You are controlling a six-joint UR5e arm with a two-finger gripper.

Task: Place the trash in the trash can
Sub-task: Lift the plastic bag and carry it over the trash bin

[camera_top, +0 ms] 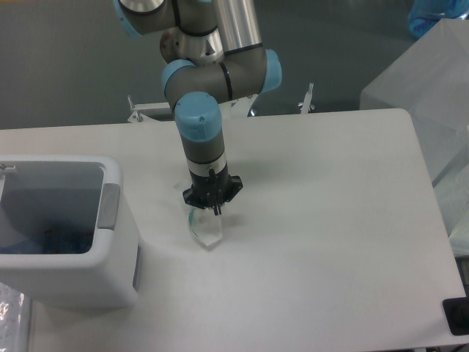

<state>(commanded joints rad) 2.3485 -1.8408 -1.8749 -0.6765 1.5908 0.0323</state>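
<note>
The crumpled clear wrapper (206, 231) with a green bit at its upper left edge is at the middle of the white table (322, 242), right under my gripper (217, 211). The gripper points straight down and its dark fingertips look closed on the wrapper's top edge. I cannot tell whether the wrapper still touches the table. The white trash can (110, 242) with its grey side panel stands at the table's left edge, well left of the gripper. Something bluish (51, 238) lies dimly at its bottom; I cannot tell if it is the flattened bottle.
A frosted translucent box (432, 95) stands beyond the table's right edge. Two small metal clamps (308, 99) sit at the table's far edge behind the arm. A dark object (458, 317) is at the lower right corner.
</note>
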